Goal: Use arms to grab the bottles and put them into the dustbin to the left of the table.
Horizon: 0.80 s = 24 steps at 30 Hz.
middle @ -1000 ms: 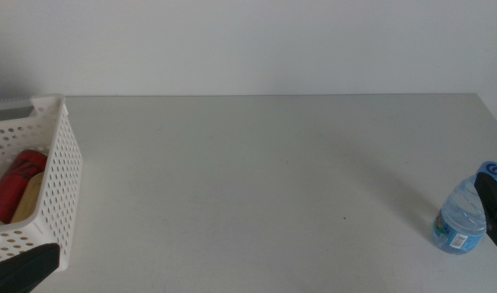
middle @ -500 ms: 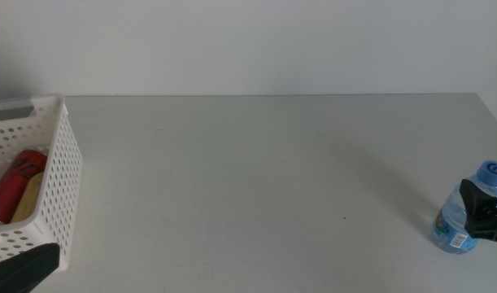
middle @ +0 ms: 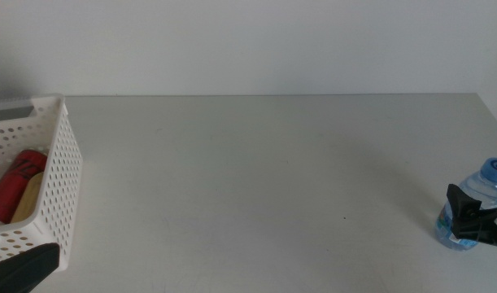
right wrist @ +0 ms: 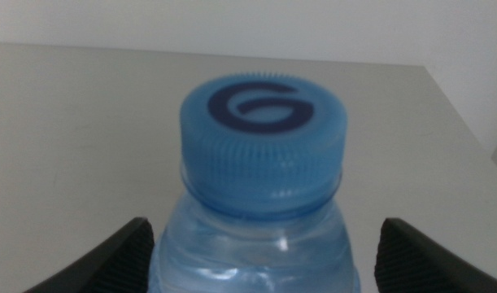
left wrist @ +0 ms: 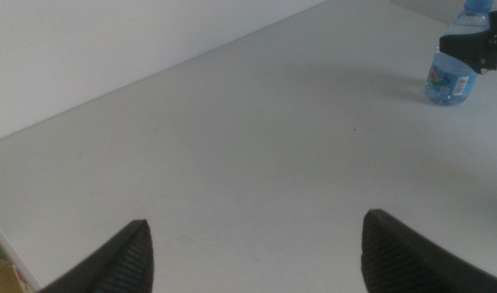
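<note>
Lower now, the right gripper (middle: pixel 469 221) straddles the water bottle (middle: pixel 468 213), jaws spread; no pinch visible. Left gripper (left wrist: pixel 256 244) waits spread by the dustbin (middle: pixel 63 163); can (middle: pixel 15 181) lies inside.

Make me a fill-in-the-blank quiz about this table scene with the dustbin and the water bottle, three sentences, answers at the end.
1. The small clear water bottle has a cap coloured ____.
2. The slim red can lies inside the white perforated plastic ____.
3. The right gripper has its open jaws on either side of the bottle, while the left gripper waits, jaws ____.

Missing words: blue; dustbin; open
</note>
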Motion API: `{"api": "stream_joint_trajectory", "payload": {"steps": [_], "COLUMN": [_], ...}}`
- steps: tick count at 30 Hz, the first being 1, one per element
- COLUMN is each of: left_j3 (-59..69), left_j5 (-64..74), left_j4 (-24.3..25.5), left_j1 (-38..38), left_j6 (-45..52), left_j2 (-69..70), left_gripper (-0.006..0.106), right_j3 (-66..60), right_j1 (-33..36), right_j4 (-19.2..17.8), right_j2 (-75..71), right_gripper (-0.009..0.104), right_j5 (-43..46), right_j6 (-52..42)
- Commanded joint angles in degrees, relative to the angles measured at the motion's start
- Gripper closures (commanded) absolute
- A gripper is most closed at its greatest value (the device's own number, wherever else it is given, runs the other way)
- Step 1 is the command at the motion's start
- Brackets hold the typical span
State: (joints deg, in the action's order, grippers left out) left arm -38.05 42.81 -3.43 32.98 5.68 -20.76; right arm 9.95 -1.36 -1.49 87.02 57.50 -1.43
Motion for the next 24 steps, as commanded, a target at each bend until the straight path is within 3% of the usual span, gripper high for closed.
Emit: {"api": "stream_joint_trajectory", "payload": {"steps": [1,11,12,16,17,20,24], "left_j3": [-1.5,-1.5,-1.5,-1.5,-1.5,-1.5,-1.5], "left_j5": [-4.3,-4.3,-4.3,-4.3,-4.3,-4.3,-4.3], "left_j4": [-0.3,-0.3,-0.3,-0.3,-0.3,-0.3,-0.3], "left_j1": [0.2,0.2,0.2,0.2,0.2,0.2,0.2], "left_j6": [-0.5,-0.5,-0.5,-0.5,-0.5,-0.5,-0.5], "left_j2": [-1.0,-1.0,-1.0,-1.0,-1.0,-1.0,-1.0], "left_gripper": [0.017,0.017,0.017,0.017,0.017,0.017,0.017], "right_j3": [1.1,1.1,1.1,1.1,1.3,4.2,12.5], "right_j1": [-0.3,-0.3,-0.3,-0.3,-0.3,0.9,7.5], "right_j4": [0.2,0.2,-0.3,-8.0,-10.9,-18.1,-19.4], "right_j2": [0.2,2.9,2.9,2.8,2.8,2.8,2.9], "right_gripper": [0.001,0.003,0.015,0.087,0.097,0.096,0.096], "right_j5": [3.9,3.9,3.3,4.1,5.1,7.0,2.6], "right_j6": [-0.7,-0.7,-0.8,-0.7,0.2,7.4,13.2]}}
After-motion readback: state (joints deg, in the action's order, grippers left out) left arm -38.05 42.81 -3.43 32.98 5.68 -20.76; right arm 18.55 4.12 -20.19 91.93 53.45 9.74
